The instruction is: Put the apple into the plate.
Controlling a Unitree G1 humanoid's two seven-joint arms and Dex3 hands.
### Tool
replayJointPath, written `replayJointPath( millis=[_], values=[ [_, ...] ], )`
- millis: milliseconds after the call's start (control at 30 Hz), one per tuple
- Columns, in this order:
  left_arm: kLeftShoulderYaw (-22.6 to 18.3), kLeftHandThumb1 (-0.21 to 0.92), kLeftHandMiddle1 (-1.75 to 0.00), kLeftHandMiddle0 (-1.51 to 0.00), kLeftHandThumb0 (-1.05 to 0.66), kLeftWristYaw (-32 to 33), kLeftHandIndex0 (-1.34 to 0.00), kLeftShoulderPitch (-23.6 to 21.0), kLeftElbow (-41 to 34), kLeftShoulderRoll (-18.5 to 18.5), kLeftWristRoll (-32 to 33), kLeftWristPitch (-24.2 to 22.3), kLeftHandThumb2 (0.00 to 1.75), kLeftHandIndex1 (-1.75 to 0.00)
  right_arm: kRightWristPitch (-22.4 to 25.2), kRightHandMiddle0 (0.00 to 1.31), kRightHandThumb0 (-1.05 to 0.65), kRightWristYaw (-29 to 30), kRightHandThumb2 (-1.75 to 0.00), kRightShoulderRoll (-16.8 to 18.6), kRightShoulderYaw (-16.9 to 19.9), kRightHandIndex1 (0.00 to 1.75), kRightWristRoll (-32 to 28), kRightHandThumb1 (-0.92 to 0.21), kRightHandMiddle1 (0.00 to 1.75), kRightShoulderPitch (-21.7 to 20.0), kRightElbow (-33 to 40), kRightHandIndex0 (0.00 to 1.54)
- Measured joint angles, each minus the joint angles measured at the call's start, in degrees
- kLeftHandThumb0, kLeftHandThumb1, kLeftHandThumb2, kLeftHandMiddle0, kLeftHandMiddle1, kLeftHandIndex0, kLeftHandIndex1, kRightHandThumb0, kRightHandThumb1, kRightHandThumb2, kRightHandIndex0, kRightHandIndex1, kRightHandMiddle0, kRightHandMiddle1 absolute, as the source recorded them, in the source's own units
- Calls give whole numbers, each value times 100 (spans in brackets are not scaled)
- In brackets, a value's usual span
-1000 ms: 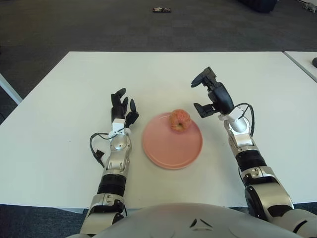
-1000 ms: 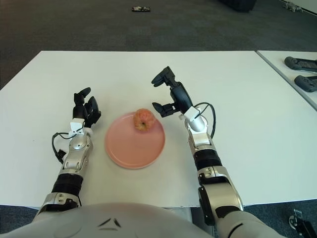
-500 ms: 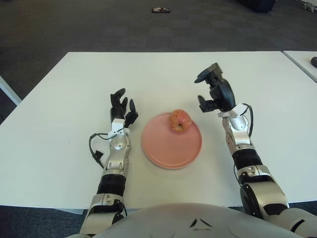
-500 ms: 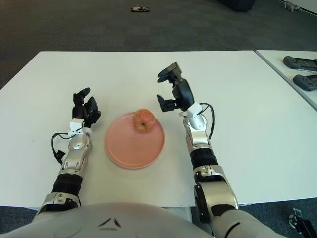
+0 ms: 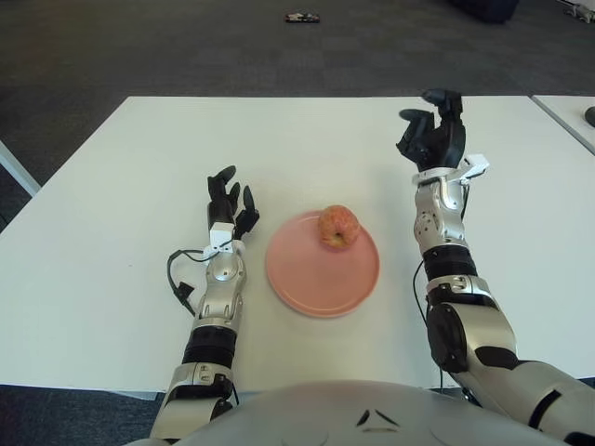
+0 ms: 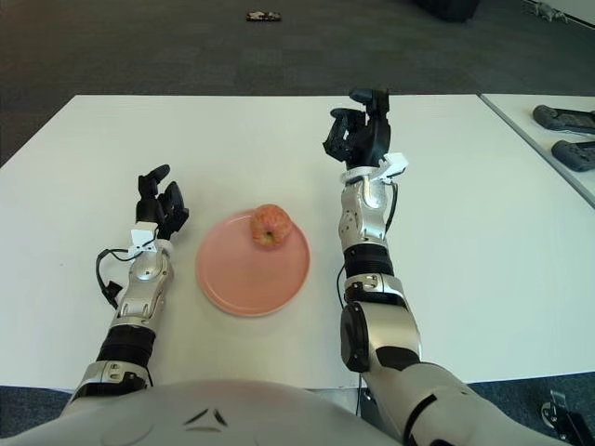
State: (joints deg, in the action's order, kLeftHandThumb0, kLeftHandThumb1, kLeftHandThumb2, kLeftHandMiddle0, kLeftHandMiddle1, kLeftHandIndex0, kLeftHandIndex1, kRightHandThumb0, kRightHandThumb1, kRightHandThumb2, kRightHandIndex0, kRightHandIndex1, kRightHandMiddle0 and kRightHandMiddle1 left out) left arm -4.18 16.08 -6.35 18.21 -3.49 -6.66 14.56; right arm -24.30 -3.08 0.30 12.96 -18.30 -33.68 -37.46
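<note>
A red-yellow apple (image 5: 338,226) sits on the far part of a pink plate (image 5: 316,279) in the middle of the white table (image 5: 112,186). My right hand (image 5: 433,135) is raised above the table to the right of the plate, well clear of the apple, its fingers partly curled and holding nothing. My left hand (image 5: 228,200) shows to the left of the plate, fingers relaxed and empty.
A second white table edge (image 6: 521,121) stands at the far right with dark controllers (image 6: 565,119) on it. A small dark object (image 5: 303,18) lies on the carpet beyond the table.
My right hand has drawn back from beside the apple, rising and moving right and away from the plate, with the forearm turning upright. Apple, plate and left hand stay where they were.
</note>
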Motion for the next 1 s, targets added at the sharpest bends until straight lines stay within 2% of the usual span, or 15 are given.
replayJointPath(
  millis=[167, 400, 800, 1000],
  values=[
    [-1, 92, -9, -45, -68, 4, 0, 1, -12, 7, -10, 0, 74, -103, 214, 101, -5, 306, -129, 38, 146, 175, 38, -30, 175, 1, -300, 127],
    [-2, 92, -9, -45, -68, 4, 0, 4, -33, 17, -37, 0, 73, -102, 241, 99, -5, 570, -128, 63, 352, 175, 35, -30, 175, 0, -316, 125],
    [5, 92, -9, -45, -68, 2, 0, 5, -73, 15, -37, 0, 72, -102, 193, 98, -5, 847, -128, 153, 427, 175, 137, -31, 175, -1, -466, 125],
    [9, 92, -9, -44, -68, 2, 0, 11, -101, 17, -40, 0, 74, -102, 318, 99, -5, 1068, -128, 163, 416, 175, 245, -31, 175, -10, -597, 125]
  ],
)
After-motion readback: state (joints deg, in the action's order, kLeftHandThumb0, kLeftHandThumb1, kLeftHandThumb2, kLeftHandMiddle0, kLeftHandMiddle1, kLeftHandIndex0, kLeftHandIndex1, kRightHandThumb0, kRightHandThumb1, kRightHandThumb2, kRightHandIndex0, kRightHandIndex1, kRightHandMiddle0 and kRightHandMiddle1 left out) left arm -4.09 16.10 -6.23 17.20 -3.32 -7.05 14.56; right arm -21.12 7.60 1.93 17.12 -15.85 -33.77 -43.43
